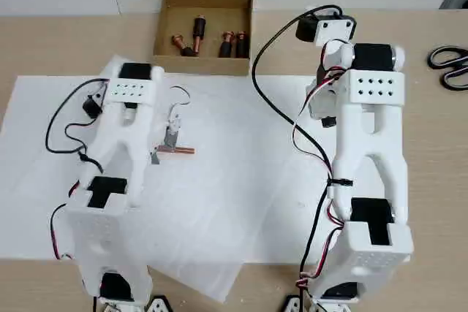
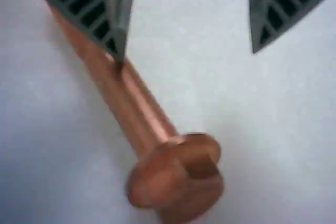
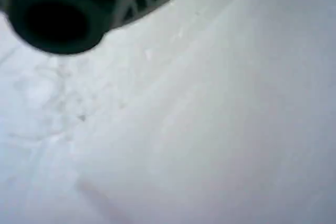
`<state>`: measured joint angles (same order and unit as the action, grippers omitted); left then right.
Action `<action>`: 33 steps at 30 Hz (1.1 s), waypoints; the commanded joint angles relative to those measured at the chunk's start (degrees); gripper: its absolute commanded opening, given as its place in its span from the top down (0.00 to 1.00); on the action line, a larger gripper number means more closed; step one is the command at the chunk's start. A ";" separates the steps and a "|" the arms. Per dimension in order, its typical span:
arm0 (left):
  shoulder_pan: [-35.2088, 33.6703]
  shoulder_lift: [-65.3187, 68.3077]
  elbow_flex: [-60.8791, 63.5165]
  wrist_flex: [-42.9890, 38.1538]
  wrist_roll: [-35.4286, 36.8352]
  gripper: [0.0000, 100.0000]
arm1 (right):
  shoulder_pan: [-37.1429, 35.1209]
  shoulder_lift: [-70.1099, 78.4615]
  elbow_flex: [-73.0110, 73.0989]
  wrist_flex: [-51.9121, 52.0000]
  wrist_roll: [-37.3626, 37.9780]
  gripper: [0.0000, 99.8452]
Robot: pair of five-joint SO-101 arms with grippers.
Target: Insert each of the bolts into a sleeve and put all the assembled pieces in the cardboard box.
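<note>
— How does the left pincer [image 2: 187, 56] stand?

— Its jaws are spread wide and it holds nothing. One of its fingers [image 2: 113, 19] rests its tip on the shaft of the copper bolt [image 2: 152, 129]. The other finger hangs clear of the bolt, over the bare white sheet [image 1: 241, 180].

— And the bolt itself?

— It lies flat on the sheet, right under that pincer. The shaft runs beneath the touching finger, and the head sticks out past the tips, on the wrist camera's side.

— What about the right pincer [image 1: 325, 115]?

— It looks closed on a black sleeve [image 3: 52, 19]. The sleeve is pressed against a ribbed finger and held just above the sheet, with its open end turned back toward the wrist.

— How far is it from the bolt?

— Well apart. The two pincers have a broad stretch of sheet between them.

— Where is the cardboard box [image 1: 164, 27]?

— On the worktop [image 1: 58, 49], beyond the left pincer on the side away from its arm's base, just past the sheet's edge. Four assembled pieces [image 1: 234, 44] lie inside it.

— Is there anything else?

— A pair of scissors [image 1: 450, 63] lies on the worktop. It is well off to the right pincer's outer side, away from the other arm.
</note>
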<state>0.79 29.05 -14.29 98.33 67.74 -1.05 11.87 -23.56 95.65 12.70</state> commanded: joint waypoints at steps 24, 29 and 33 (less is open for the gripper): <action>-2.55 0.70 -1.63 -6.07 2.20 0.85 | -0.13 -4.00 -2.20 0.75 0.35 1.00; -2.73 1.41 -0.22 -7.12 2.20 0.85 | -0.13 -4.00 -2.20 0.75 0.35 1.00; -2.73 4.84 -0.57 -8.09 2.20 0.85 | -0.13 -4.00 -2.20 0.75 0.35 1.00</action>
<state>-1.49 33.01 -14.46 91.21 69.58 -1.14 11.87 -23.56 95.65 12.70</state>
